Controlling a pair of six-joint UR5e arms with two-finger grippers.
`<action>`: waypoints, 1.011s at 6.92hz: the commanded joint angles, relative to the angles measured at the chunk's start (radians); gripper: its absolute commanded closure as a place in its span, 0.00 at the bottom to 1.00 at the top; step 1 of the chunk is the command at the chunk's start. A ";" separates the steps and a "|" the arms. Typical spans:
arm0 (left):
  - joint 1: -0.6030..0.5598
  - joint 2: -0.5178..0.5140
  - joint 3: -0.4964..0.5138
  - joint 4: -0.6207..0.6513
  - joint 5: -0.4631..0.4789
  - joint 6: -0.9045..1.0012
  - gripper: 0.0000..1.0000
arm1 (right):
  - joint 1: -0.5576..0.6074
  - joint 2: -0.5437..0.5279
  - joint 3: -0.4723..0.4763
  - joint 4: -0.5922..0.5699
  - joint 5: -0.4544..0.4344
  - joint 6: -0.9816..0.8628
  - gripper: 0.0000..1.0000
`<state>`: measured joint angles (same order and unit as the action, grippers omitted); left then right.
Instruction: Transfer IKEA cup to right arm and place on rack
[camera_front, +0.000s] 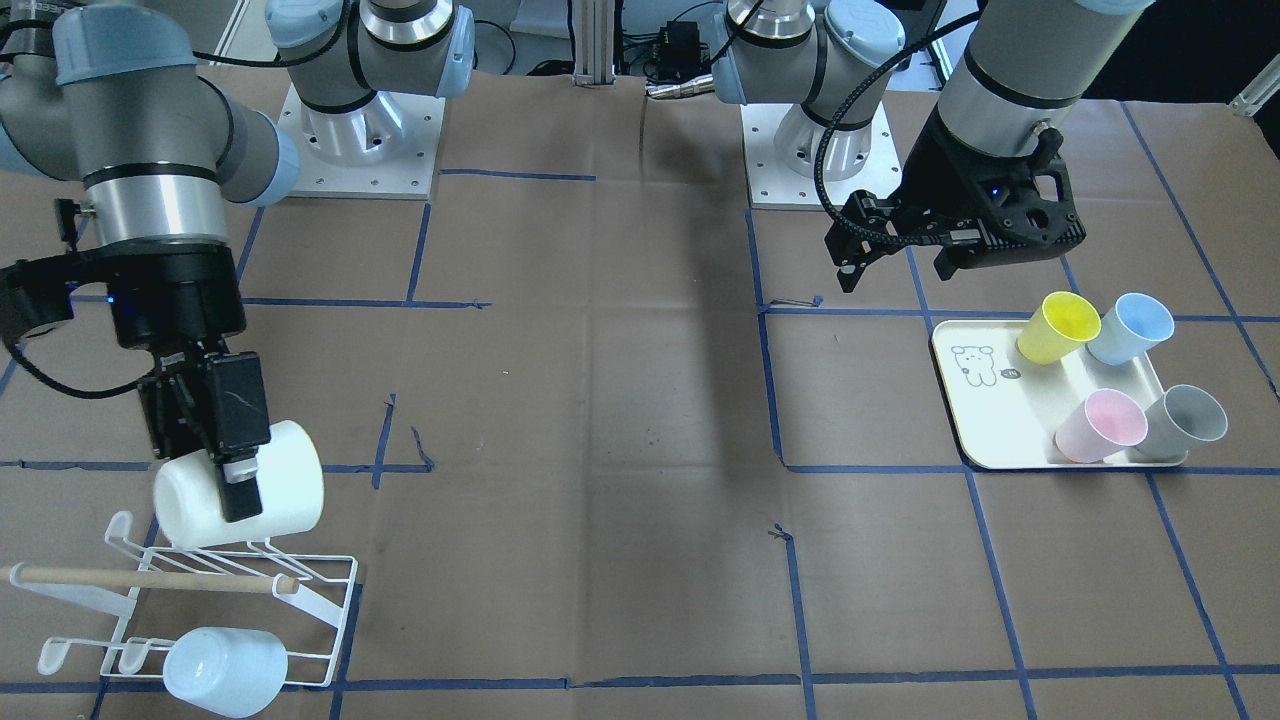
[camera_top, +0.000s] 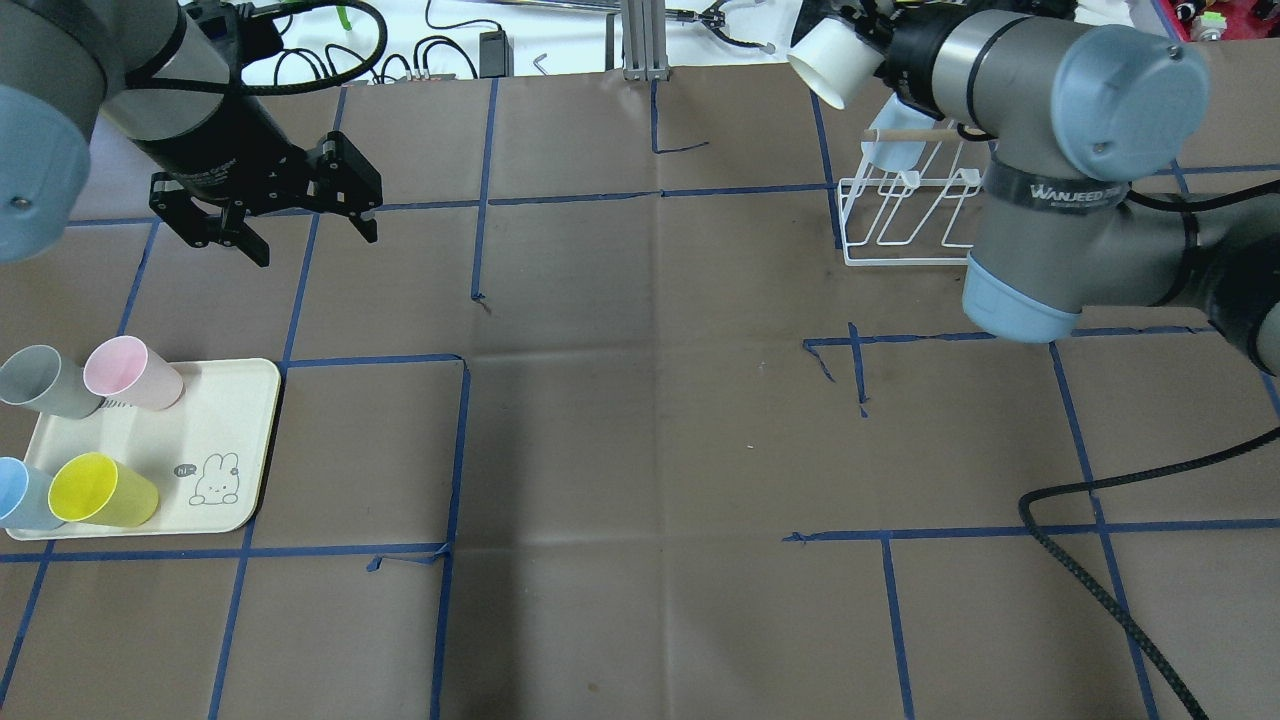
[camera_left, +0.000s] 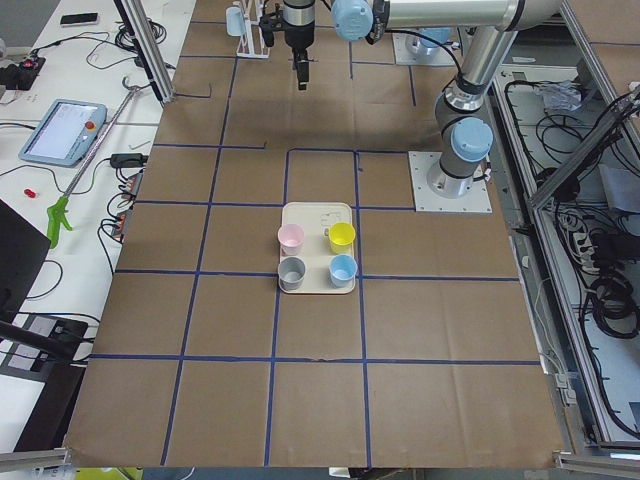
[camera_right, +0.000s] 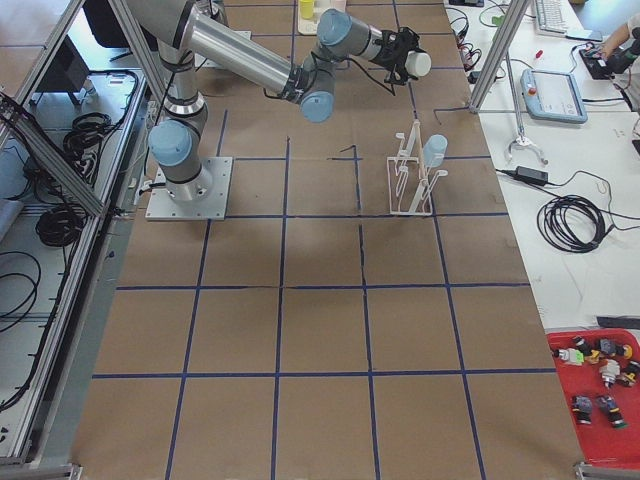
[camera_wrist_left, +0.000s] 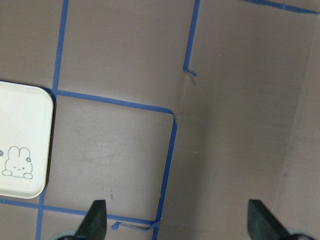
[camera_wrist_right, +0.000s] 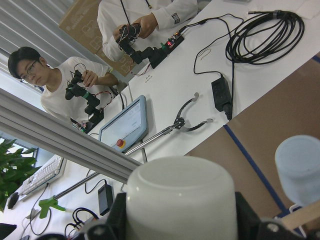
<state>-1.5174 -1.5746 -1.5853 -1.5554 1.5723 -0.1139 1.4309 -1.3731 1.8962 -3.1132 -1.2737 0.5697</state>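
Note:
My right gripper (camera_front: 236, 482) is shut on a white cup (camera_front: 288, 470), held on its side high up beside the white wire rack (camera_front: 310, 590) with its wooden dowel handle (camera_front: 150, 578). The cup does not touch the prongs. The overhead view shows the cup (camera_top: 835, 60) beside the rack (camera_top: 900, 225). The right wrist view shows the cup's base (camera_wrist_right: 180, 200) between the jaws. My left gripper (camera_front: 897, 262) is open and empty, hovering beside the tray; it also shows in the overhead view (camera_top: 312, 243).
A pale blue cup (camera_front: 225, 670) sits upturned on the rack's front prongs. A cream tray (camera_front: 985, 420) with a bear drawing holds yellow (camera_front: 1058, 328), blue (camera_front: 1130, 328), pink (camera_front: 1102, 425) and grey (camera_front: 1185, 420) cups. Blue tape lines cross the brown table.

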 joint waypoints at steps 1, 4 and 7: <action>-0.009 0.004 0.005 -0.009 0.003 0.000 0.01 | -0.099 0.023 -0.052 -0.010 -0.004 -0.384 0.93; -0.015 0.005 0.005 0.000 0.003 0.016 0.01 | -0.185 0.193 -0.156 -0.157 0.008 -0.672 0.93; -0.015 -0.001 0.005 0.009 0.003 0.014 0.00 | -0.218 0.340 -0.238 -0.205 0.010 -0.752 0.93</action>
<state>-1.5324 -1.5736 -1.5800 -1.5489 1.5754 -0.0986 1.2212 -1.0845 1.6788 -3.2961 -1.2621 -0.1665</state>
